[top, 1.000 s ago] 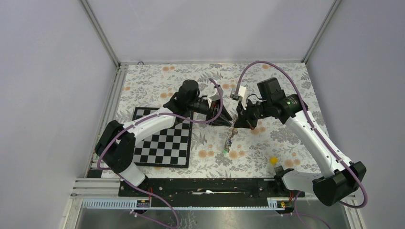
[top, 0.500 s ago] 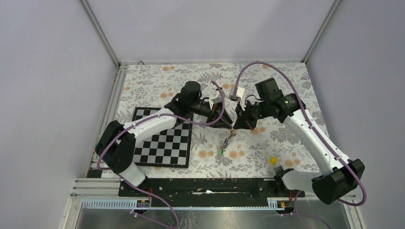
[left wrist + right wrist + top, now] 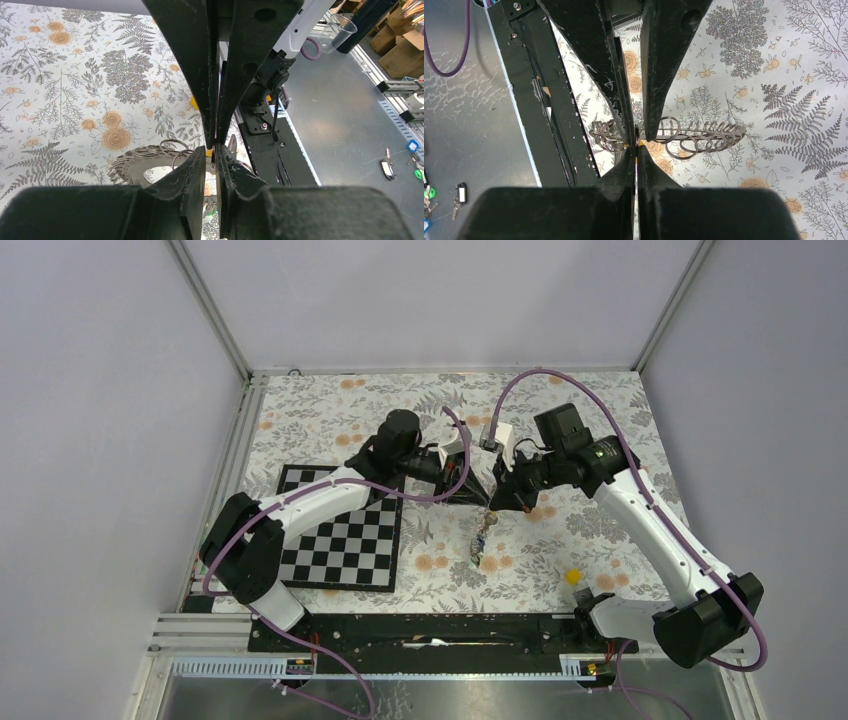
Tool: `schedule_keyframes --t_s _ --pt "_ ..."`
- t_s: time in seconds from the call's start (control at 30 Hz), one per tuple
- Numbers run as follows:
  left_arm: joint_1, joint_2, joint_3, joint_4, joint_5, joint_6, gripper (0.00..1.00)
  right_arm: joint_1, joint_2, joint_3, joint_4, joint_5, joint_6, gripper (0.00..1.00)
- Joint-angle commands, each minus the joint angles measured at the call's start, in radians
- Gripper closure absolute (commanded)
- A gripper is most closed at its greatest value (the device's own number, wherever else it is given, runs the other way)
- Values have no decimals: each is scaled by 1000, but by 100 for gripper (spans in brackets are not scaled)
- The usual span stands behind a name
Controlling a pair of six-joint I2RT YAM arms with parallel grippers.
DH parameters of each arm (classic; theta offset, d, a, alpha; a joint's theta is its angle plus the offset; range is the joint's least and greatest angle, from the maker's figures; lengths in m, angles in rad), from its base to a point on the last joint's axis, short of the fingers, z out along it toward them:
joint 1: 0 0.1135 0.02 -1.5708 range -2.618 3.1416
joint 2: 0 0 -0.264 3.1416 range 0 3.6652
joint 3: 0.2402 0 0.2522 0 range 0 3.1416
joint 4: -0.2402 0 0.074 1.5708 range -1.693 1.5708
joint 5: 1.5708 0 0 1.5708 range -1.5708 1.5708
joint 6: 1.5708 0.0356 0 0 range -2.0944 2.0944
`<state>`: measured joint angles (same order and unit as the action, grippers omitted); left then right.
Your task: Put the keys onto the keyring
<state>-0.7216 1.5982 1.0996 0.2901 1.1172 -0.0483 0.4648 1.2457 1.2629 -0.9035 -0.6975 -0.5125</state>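
**Tip-to-tip standoff**

The right gripper (image 3: 636, 145) was clamped tight on the keyring (image 3: 711, 134), which hung from the tips toward the floral table (image 3: 600, 420), keys (image 3: 478, 554) at its low end. The left gripper (image 3: 214, 150) was nearly closed right there. Couldn't tell if it gripped anything.

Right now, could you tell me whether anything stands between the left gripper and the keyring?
Nothing visible does. The left gripper meets the right gripper tip to tip above the table, and the keyring hangs right at that meeting point, apparently pinched by the right one.
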Motion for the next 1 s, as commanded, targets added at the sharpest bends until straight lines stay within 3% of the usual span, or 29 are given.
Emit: schedule_keyframes --t_s 0.0,0.13,0.27,0.33,0.4,0.53,0.97 --pt "-8 -5 29 65 4 -16 85 14 -2 7 32 -25 12 100" --pt "-9 -1 29 65 8 -18 100 14 -7 6 45 -28 20 100" --pt "-9 -12 8 87 13 -39 100 14 -27 -2 77 -11 36 96" --pt "0 -23 -24 183 20 -125 100 12 -47 -9 102 -6 46 86" --pt "15 -30 -78 377 24 -285 100 12 -73 -28 141 -1 58 77" --pt "40 -19 -155 724 17 -574 100 -2 -119 -69 222 -9 85 71" --pt "42 39 -211 1045 -26 -846 100 -43 -178 -132 307 -94 120 70"
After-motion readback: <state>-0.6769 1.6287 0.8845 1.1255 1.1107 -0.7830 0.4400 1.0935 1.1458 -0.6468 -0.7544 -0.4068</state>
